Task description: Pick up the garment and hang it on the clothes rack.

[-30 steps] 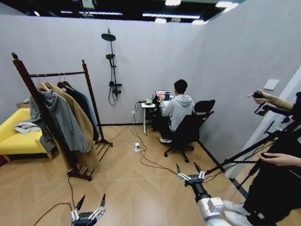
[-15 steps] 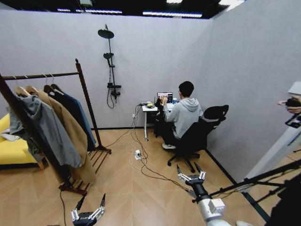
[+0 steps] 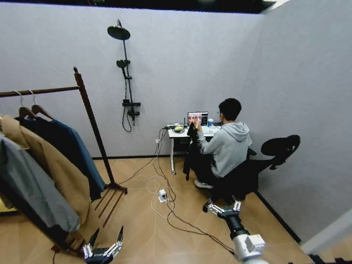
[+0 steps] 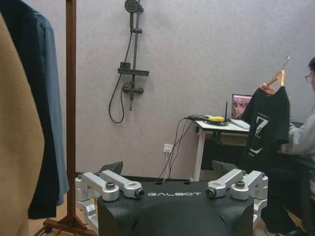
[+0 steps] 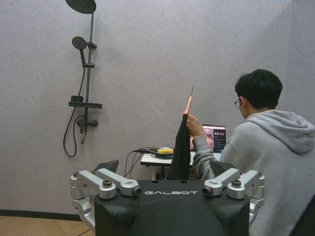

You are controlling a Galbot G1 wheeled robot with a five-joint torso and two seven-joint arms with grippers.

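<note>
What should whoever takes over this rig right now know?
Left gripper: open, empty, low in front of the robot.
Right gripper: open, empty, held low, facing the desk.
Garment: black, on a wooden hanger, held up by the seated person's hand beside the desk. Neither gripper touches it.
Rack: to the robot's left, with a tan coat, a grey jacket and a dark garment on it.
Done: nothing picked up.
Left: take the garment, then hang it on the rack's bar.
</note>
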